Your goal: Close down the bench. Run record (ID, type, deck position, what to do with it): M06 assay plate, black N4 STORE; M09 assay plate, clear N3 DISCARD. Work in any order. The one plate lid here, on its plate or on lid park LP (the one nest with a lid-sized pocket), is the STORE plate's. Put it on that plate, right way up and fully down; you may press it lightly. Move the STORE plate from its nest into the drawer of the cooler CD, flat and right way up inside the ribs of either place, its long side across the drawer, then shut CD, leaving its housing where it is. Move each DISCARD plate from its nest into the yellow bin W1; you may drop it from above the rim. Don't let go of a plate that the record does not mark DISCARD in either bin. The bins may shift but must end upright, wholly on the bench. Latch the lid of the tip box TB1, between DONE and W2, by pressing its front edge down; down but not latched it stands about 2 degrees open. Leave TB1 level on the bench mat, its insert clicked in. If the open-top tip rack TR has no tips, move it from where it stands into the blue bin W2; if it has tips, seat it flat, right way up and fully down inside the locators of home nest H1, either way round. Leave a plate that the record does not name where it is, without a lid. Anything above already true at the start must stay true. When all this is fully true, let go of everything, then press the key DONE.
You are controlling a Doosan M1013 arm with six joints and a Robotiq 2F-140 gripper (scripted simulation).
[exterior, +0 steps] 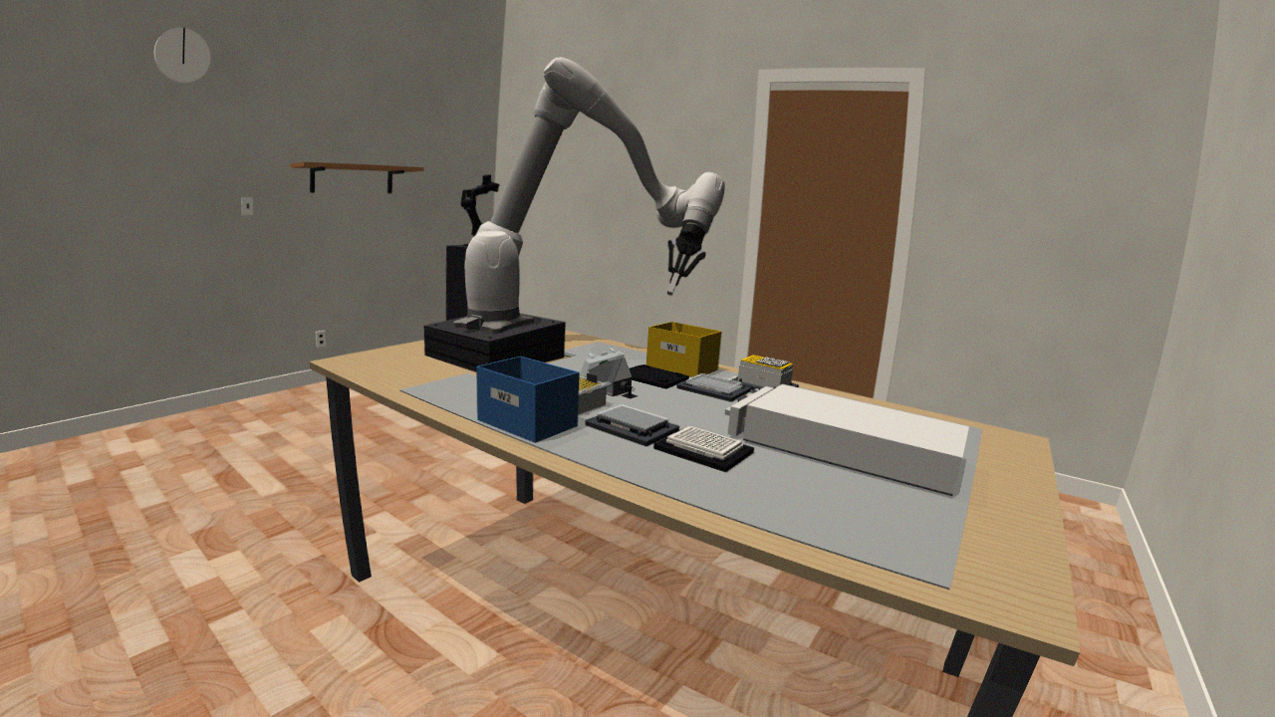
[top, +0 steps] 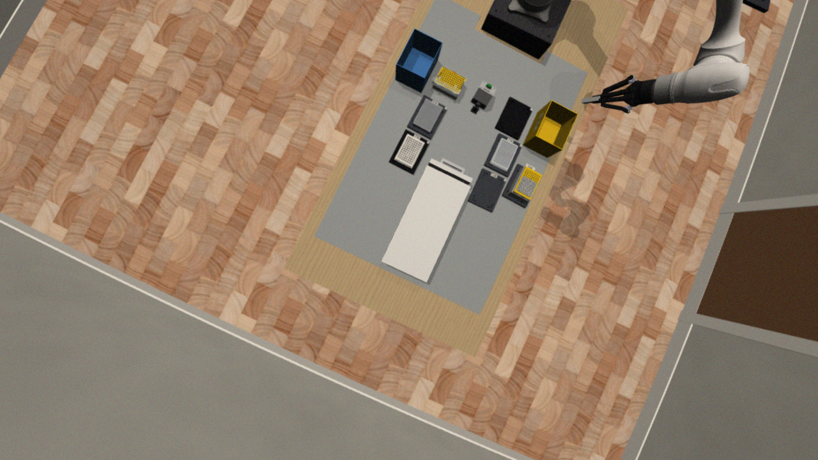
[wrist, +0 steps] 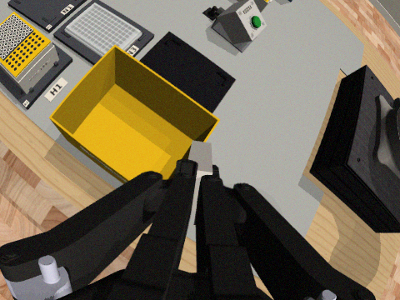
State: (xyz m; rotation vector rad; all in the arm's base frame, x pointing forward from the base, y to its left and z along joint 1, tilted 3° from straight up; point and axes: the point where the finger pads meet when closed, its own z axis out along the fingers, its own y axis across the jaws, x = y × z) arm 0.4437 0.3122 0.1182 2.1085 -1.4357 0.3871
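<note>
Hanging high beside the yellow bin (wrist: pixel 133 117), the hand (wrist: pixel 202 163) is pressed together, holding nothing.

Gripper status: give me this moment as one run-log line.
gripper: jaws shut, holding nothing | position: in the air beside yellow bin W1 | W1: nothing inside | clear plate: in its nest

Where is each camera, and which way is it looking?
Top: high overhead, looking straight down at the wooden table; shows the white forearm and shut black gripper.
Exterior: standing in the room off the table's corner, looking across at the whole white arm.
Wrist: on the arm's end, looking down past its black fingers.
Shared: all three show the open yellow bin.
</note>
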